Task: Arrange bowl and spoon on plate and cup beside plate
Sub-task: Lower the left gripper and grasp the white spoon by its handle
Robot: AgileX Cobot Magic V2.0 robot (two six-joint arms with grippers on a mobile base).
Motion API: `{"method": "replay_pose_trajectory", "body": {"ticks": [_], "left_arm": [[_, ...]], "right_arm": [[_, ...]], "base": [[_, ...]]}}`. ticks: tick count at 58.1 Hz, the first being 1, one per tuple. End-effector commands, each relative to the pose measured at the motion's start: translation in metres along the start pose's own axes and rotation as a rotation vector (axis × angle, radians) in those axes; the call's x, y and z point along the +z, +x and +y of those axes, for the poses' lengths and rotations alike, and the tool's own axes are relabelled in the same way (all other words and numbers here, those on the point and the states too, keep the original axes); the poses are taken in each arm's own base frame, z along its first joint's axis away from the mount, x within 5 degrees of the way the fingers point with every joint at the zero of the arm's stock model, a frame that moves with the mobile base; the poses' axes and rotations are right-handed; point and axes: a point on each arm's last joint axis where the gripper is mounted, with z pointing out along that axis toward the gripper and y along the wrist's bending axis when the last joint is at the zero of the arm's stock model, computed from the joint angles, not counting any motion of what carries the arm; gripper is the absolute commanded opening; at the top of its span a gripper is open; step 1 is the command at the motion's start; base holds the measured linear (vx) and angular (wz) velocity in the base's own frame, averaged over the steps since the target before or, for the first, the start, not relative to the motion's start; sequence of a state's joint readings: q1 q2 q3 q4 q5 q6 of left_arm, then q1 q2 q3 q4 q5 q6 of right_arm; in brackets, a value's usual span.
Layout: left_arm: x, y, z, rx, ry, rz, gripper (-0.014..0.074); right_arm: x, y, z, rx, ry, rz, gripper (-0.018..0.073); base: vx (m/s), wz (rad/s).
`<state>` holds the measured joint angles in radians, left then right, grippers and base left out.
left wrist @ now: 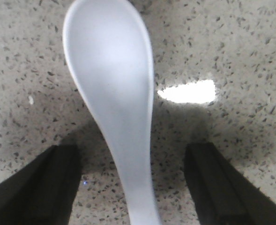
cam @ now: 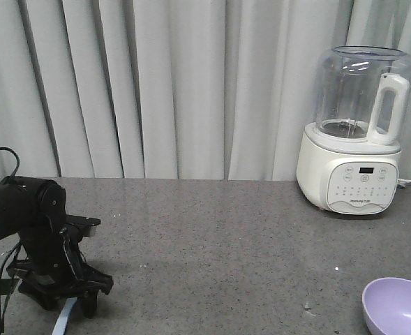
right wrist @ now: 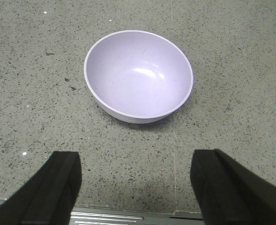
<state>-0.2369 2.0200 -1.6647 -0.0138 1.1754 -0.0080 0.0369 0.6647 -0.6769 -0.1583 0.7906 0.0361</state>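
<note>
Blk matte arm w/ looped blk cable.

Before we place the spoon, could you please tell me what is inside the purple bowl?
Nothing: in the right wrist view the bowl is empty, showing only a light reflection. The patch of counter under its base is covered.

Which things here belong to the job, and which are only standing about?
For the job:
spoon
bowl

Only standing about:
white blender
pale curtain
</note>
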Motion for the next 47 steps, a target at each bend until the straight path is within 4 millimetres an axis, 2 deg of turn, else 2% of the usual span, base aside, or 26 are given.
{"method": "replay_pose_trajectory", "body": {"ticks": [1, 8, 28, 39, 47], "left_arm": [[-0.0277, 0.0009, -0.0023, -0.012, 0.001, -0.056, 0.054], [-0.0276, 0.0024, -0.0019, -0.018, 0.001, -0.04, 0.0482], [-0.0276, 0.0034, -0.002, -0.018, 0.001, -0.029, 0.0231], [-0.0276, 0.0035, -0.002, -0.018, 0.001, -0.028, 0.016], [-0.0285, 0.0048, -0.002, -0.014, 0.001, -0.018, 0.0146]], "right_arm": [[-0.0057, -0.0141, -0.0027, -0.01, 0.015, -0.095, 0.054], [-0.0057, -0.0141, -0.0027, -0.01, 0.015, -0.095, 0.054], [-0.0057, -0.0141, -0.0027, -0.011, 0.016, -0.095, 0.054], [-0.0057, -0.0141, -0.0027, -0.011, 0.016, -0.095, 0.054], [-0.0057, -0.0141, -0.0027, -0.011, 0.016, -0.095, 0.054]], "base": [[0.0, 0.0], [0.0, 0.0], [0.0, 0.0], [0.0, 0.0], [0.0, 0.0]]}}
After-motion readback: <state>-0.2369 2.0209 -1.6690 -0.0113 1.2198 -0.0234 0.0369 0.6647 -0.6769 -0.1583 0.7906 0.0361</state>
